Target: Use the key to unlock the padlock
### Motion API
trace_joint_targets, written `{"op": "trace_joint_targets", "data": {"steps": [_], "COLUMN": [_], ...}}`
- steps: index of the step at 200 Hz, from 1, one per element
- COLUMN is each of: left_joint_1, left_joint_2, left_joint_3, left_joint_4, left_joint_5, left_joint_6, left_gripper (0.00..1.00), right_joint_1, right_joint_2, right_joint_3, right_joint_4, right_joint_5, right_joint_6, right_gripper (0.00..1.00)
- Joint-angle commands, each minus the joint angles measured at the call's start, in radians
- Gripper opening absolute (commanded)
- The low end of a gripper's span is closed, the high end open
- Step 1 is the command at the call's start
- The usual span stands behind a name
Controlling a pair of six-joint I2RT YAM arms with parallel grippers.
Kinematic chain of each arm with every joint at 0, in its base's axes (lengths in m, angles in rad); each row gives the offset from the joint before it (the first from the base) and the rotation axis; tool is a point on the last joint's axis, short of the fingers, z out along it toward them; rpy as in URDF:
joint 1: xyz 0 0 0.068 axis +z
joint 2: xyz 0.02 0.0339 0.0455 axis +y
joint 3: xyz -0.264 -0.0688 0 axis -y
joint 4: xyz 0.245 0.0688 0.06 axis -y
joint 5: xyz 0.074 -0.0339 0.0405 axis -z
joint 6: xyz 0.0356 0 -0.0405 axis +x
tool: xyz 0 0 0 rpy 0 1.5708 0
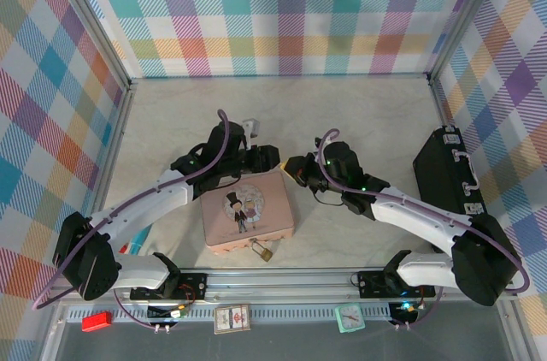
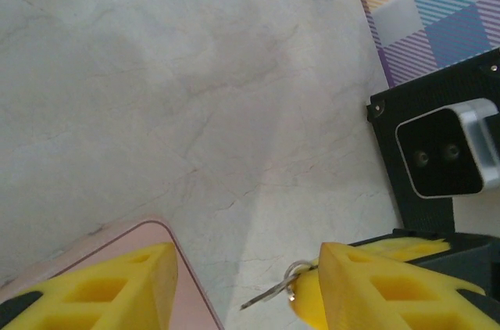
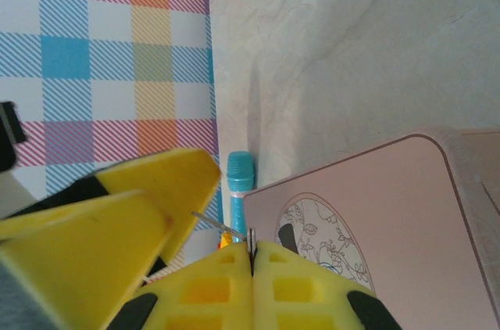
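Padlock [image 1: 264,251]: brass body, lying against the middle of the pink tin's [image 1: 248,216] near side on the worktop [image 1: 359,113].
Key [image 3: 251,238]: thin and silver, held above the tin's far edge, well apart from the padlock.
Right gripper [image 3: 251,250]: jaws pressed together on the key's head, over the tin's far right corner.
Left gripper [image 2: 246,258]: fingers half open, closing, and holding nothing, over the tin's far left part. The key's blade [image 2: 269,292] pokes into the gap between them.
Tin: lid closed, cartoon figure on top.
Teal pen [image 3: 238,181]: left of the tin, by the checked wall.
Black case [image 1: 446,174]: right of the tin, well apart.
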Motion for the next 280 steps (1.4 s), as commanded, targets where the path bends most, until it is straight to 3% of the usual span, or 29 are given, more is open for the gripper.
{"op": "trace_joint_targets", "data": {"steps": [1, 121, 186, 245, 269, 280], "left_joint_1": [-0.006, -0.012, -0.012, -0.012, -0.008, -0.006], "left_joint_2": [0.002, -0.006, -0.004, -0.015, -0.04, -0.042], "left_joint_3": [-0.024, -0.036, -0.03, -0.02, -0.001, 0.011], "left_joint_4": [0.055, 0.098, 0.091, 0.069, 0.034, 0.031], "left_joint_5": [0.046, 0.094, 0.083, 0.047, 0.01, 0.022], "left_joint_6": [-0.023, -0.029, -0.032, -0.03, -0.014, 0.009], "left_gripper": [0.48, 0.27, 0.05, 0.0, 0.0, 0.0], "right_joint_1": [-0.01, -0.02, -0.02, -0.022, -0.04, -0.083], "right_joint_2": [-0.022, -0.014, -0.003, -0.016, -0.029, -0.014], "right_joint_3": [-0.016, -0.023, -0.029, -0.028, -0.048, -0.063], "right_joint_4": [0.05, 0.08, 0.078, 0.046, 0.014, 0.032], "right_joint_5": [-0.005, -0.027, -0.028, -0.011, 0.043, 0.0], "right_joint_6": [0.045, 0.084, 0.092, 0.071, 0.029, 0.04], "right_gripper": [0.0, 0.0, 0.0, 0.0, 0.24, 0.29]}}
